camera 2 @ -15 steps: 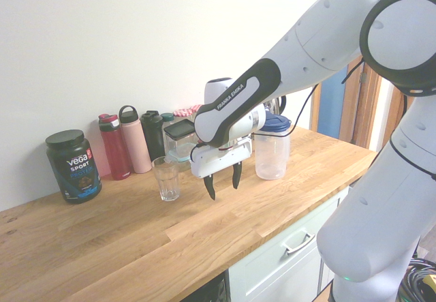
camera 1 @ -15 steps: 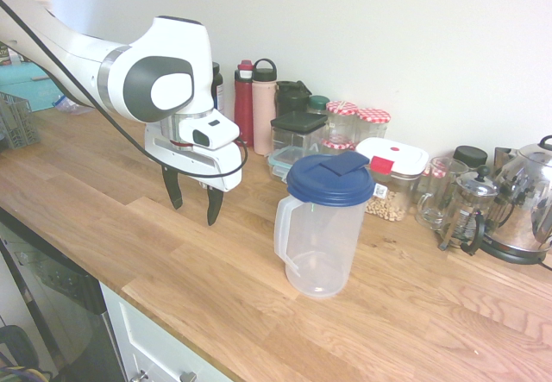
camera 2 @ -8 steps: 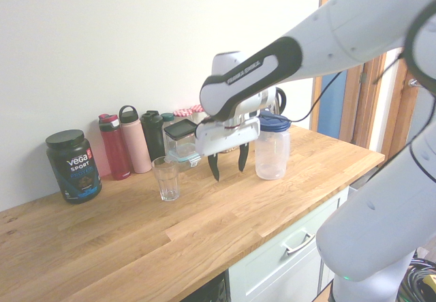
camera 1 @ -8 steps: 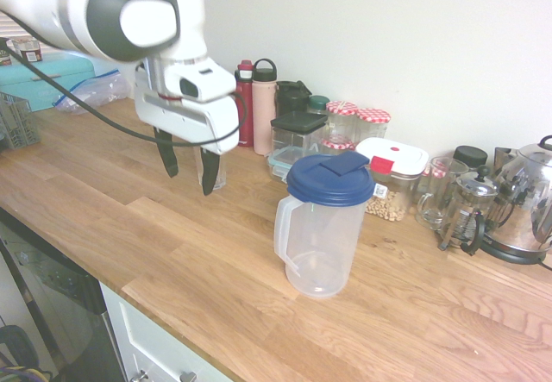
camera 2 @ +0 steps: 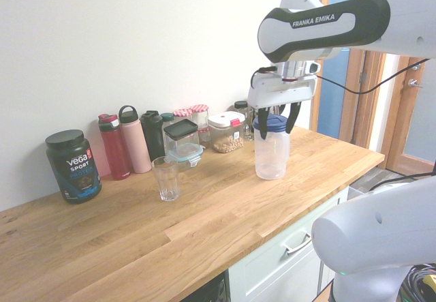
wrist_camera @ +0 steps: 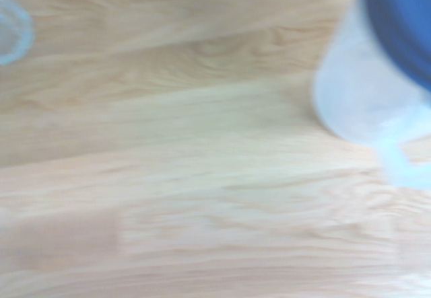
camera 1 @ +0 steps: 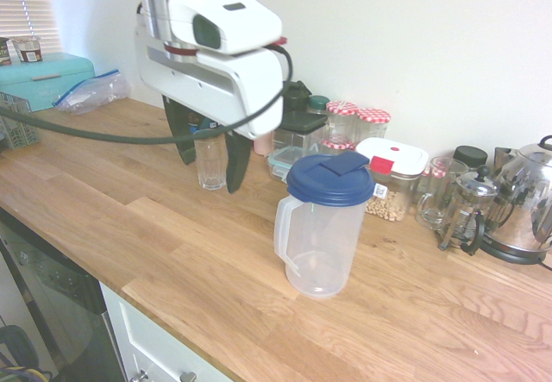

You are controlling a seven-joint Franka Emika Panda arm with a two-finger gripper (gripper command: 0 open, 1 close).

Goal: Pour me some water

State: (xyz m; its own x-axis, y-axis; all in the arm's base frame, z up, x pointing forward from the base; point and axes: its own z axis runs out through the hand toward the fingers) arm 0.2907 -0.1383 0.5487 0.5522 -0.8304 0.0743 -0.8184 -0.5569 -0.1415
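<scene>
A white arm's gripper (camera 1: 209,147) hangs above a wooden counter (camera 1: 129,227) with its jaws spread and empty; a clear jug (camera 1: 320,224) with a blue lid (camera 1: 330,178) stands upright on the counter, just beside the gripper, handle facing the counter's front edge; a glass (camera 2: 165,178) stands well apart, nearer the wall; the risk, as I judge it, is a finger clipping the lid or handle on approach and tipping the light jug; a loose grip could let it swing when lifted.
</scene>
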